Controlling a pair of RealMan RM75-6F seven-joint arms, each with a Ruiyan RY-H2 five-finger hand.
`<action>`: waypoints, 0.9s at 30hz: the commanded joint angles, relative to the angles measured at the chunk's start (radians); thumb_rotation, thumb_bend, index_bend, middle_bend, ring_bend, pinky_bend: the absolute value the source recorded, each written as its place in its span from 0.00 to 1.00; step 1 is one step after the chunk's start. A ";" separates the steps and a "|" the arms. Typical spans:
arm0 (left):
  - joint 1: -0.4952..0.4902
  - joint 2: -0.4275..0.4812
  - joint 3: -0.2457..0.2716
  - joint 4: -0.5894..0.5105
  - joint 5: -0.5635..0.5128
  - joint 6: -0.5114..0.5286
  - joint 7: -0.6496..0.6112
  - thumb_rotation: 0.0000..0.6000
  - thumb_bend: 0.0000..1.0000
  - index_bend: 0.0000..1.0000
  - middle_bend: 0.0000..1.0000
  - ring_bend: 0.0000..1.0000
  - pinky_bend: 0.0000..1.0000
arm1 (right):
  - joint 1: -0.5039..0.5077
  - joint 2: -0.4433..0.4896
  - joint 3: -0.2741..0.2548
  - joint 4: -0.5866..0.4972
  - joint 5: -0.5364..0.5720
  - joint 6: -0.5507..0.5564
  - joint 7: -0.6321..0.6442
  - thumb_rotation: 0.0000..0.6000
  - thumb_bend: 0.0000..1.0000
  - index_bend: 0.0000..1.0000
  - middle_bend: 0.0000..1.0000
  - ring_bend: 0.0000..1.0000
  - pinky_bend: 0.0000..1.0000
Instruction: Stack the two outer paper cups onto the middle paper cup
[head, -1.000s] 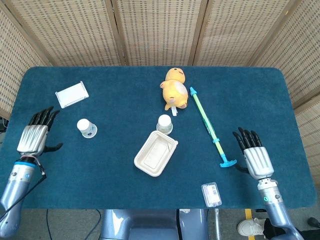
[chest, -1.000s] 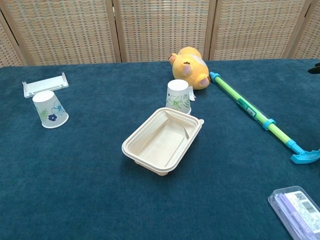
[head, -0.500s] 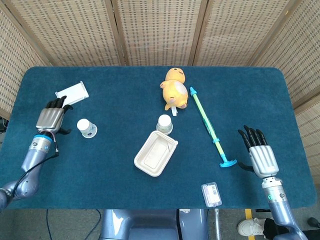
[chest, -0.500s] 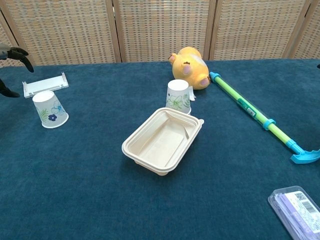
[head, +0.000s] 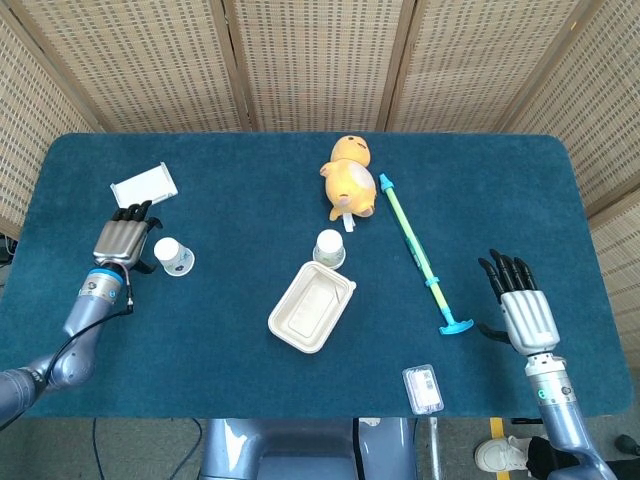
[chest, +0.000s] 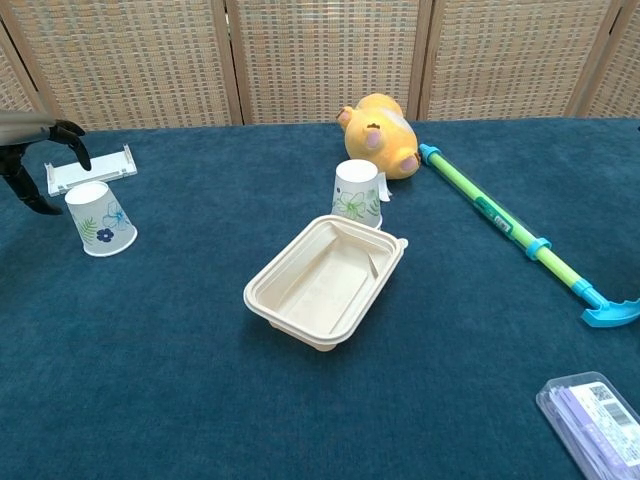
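Two upside-down paper cups are seen on the blue table (head: 250, 220). The left paper cup (head: 173, 256) stands near the table's left side, just in front of a white flat holder (head: 143, 187). The middle paper cup (head: 329, 247) stands near the centre, between a yellow plush toy (head: 350, 178) behind it and a beige takeaway tray (head: 311, 307) in front; in the chest view it appears to be just behind the tray's far rim, though contact cannot be confirmed. A third paper cup cannot be found in either view, so it cannot be told where the other outer cup is.

The left robot hand (head: 124, 238) is held just beside the left paper cup, on its outer side. Its fingers are spread apart and nothing is gripped; in the chest view dark fingertips (chest: 72, 133) are seen just above and to the left of the cup, apart from it. The right robot hand (head: 522, 312) is held spread and empty over the right edge of the table, near the blue end of a green and blue stick toy (head: 418, 251).

The step in hand is judged to be the approach for grasping the left paper cup. Next, the fingers would need to be brought around the cup wall and closed lightly, so that the thin paper is not crushed, before the cup is lifted and carried over the middle cup.
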 joint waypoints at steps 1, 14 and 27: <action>-0.009 -0.012 0.010 0.008 -0.008 0.006 0.009 1.00 0.24 0.31 0.00 0.00 0.06 | -0.002 0.001 0.003 -0.002 -0.004 -0.001 0.004 1.00 0.25 0.08 0.00 0.00 0.00; -0.028 -0.066 0.035 0.049 -0.007 0.029 0.014 1.00 0.25 0.45 0.00 0.00 0.07 | -0.013 0.014 0.014 -0.015 -0.021 0.000 0.026 1.00 0.25 0.09 0.00 0.00 0.00; -0.027 0.012 -0.012 -0.137 0.109 0.138 -0.045 1.00 0.25 0.43 0.00 0.00 0.07 | -0.017 0.017 0.026 -0.016 -0.028 -0.012 0.043 1.00 0.25 0.09 0.00 0.00 0.00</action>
